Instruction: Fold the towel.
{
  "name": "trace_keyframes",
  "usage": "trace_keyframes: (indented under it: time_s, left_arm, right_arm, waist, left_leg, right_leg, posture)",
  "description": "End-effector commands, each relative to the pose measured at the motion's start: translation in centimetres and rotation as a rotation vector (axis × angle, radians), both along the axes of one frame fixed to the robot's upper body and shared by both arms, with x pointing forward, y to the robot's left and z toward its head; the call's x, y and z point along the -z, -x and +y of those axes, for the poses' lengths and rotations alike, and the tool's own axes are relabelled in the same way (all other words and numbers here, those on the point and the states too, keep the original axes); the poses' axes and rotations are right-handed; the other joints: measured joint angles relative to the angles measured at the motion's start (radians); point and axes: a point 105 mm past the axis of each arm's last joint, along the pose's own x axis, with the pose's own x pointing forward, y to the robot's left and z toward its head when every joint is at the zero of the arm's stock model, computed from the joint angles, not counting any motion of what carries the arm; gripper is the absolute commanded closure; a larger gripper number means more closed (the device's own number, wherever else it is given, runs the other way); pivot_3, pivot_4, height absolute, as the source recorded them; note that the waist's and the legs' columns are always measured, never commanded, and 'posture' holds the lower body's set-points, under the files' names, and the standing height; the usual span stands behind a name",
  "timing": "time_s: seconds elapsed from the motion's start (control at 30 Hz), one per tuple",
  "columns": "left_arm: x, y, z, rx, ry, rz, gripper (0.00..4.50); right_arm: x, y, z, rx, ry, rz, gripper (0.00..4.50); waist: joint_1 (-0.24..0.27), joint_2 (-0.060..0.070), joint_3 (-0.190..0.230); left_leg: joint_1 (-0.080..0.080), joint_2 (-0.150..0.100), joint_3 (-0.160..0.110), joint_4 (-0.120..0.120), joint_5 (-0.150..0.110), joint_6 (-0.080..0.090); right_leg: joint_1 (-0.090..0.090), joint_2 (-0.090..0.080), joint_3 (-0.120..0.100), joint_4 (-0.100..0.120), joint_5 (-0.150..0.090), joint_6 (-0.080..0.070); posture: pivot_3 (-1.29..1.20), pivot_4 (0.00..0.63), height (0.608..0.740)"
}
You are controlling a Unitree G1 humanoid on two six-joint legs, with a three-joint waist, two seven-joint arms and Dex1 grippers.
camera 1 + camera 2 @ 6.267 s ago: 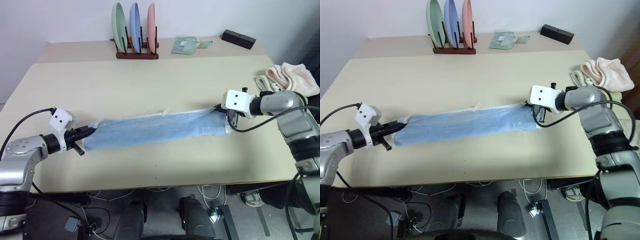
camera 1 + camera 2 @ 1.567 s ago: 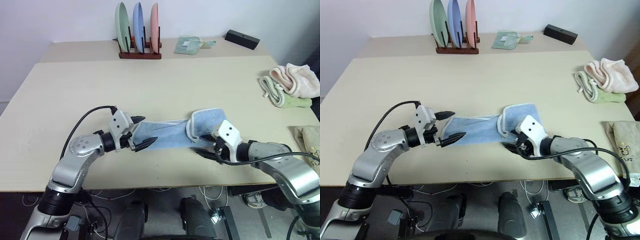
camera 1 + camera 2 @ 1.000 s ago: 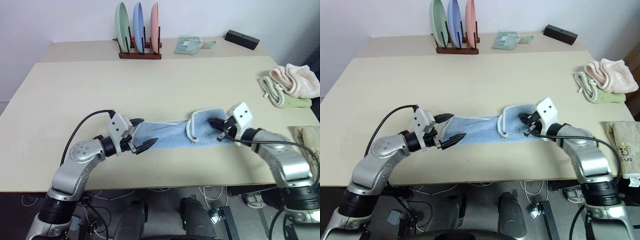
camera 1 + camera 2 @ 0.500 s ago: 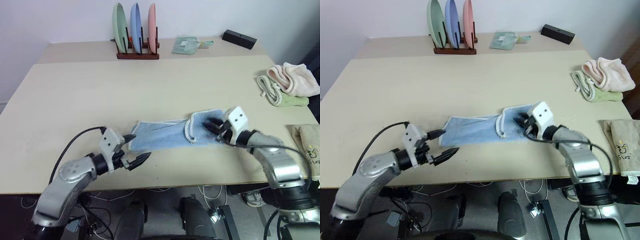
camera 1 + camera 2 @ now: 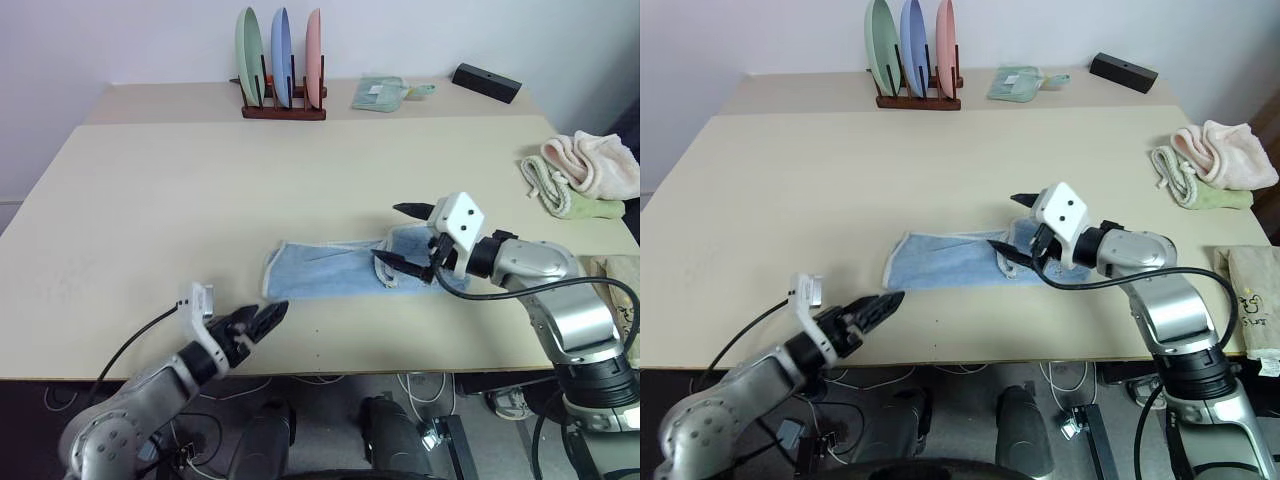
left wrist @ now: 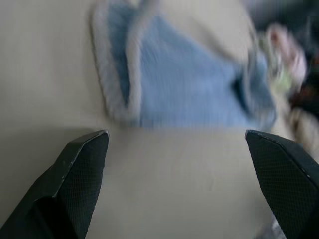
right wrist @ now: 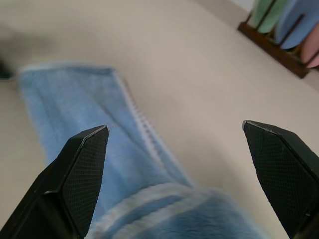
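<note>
The light blue towel (image 5: 330, 272) lies flat in a long strip on the table (image 5: 200, 170), its right end (image 5: 415, 245) folded back over itself. My right gripper (image 5: 388, 234) hovers just above that folded end, open, with nothing between its fingers; its wrist view looks down on the towel (image 7: 89, 109). My left gripper (image 5: 262, 320) is open near the table's front edge, a short way in front of the towel's left end and clear of it. The left wrist view shows the towel (image 6: 184, 89) beyond its spread fingers (image 6: 79, 169).
At the back stand a wooden rack with three upright plates (image 5: 283, 60), a small mint-green cloth (image 5: 378, 92) and a black box (image 5: 486, 82). Pink and light green towels (image 5: 585, 170) lie at the right edge, and a beige bag (image 5: 620, 275) nearer the front.
My right gripper has opened, let go of the folded end and risen to the left. My left gripper, now open, has drawn back off the towel toward the front edge and rolled.
</note>
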Motion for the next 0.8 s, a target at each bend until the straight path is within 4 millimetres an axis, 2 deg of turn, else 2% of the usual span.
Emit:
trace_keyframes:
  time_s: [0.03,0.2,0.27,0.33,0.53,0.67,0.8]
  left_arm:
    - [1.1,-1.4,0.1,-0.081,0.017,0.093,0.0]
    - [1.6,-3.2,0.3,-0.168,0.07,0.163,0.0]
    - [1.7,-3.7,0.5,-0.2,0.077,0.168,0.53]
    - [1.4,-4.1,0.6,-0.216,0.092,0.159,1.36]
    - [0.4,-4.9,0.9,-0.237,0.122,0.109,4.44]
    - [-1.3,-5.4,2.0,-0.272,0.147,0.027,4.44]
    - [-3.8,-6.4,6.0,-0.361,0.101,-0.103,4.44]
  right_arm:
    - [-1.1,0.7,1.0,-0.03,-0.011,-0.069,0.12]
    - [-1.1,0.8,1.1,-0.022,-0.015,-0.075,0.12]
    - [-1.2,0.8,1.0,-0.012,-0.013,-0.082,0.06]
    - [-1.2,0.9,0.9,-0.006,-0.011,-0.085,0.06]
    - [-1.1,1.2,1.0,0.001,-0.017,-0.084,0.06]
    - [-1.1,1.2,1.0,0.005,-0.018,-0.086,0.06]
    - [-1.2,1.1,0.9,0.01,-0.015,-0.09,0.06]
  waist:
    - [0.0,0.0,0.0]
    - [0.001,0.001,-0.002]
    - [0.001,0.001,-0.002]
    - [0.0,0.001,-0.003]
    - [0.0,0.001,-0.002]
    - [-0.002,0.0,-0.002]
    - [-0.004,0.0,-0.002]
  left_leg:
    - [0.0,0.0,0.0,0.0,0.0,0.0]
    - [0.0,0.0,0.0,0.0,0.0,0.0]
    - [0.001,0.0,0.0,0.0,0.0,0.0]
    - [0.001,0.0,0.0,0.0,0.0,0.0]
    - [0.0,0.0,0.0,0.0,0.0,0.0]
    - [0.0,0.0,0.0,-0.001,0.0,0.0]
    - [-0.001,0.0,0.0,-0.001,0.0,0.0]
  right_leg:
    - [0.0,0.0,0.0,0.0,0.0,0.0]
    - [0.001,0.0,0.0,0.0,0.0,0.0]
    - [0.001,0.0,0.0,0.0,0.0,0.0]
    - [0.001,0.0,0.0,0.0,0.0,0.0]
    - [0.0,0.0,0.0,-0.001,0.0,-0.001]
    - [0.0,0.0,0.0,-0.001,0.0,-0.001]
    - [-0.001,0.0,0.0,-0.001,0.0,-0.001]
  posture:
    - [0.0,0.15,0.74]
    - [0.0,0.15,0.74]
    - [0.0,0.15,0.74]
    - [0.0,0.15,0.74]
    - [0.0,0.15,0.74]
    - [0.0,0.15,0.74]
    - [0.0,0.15,0.74]
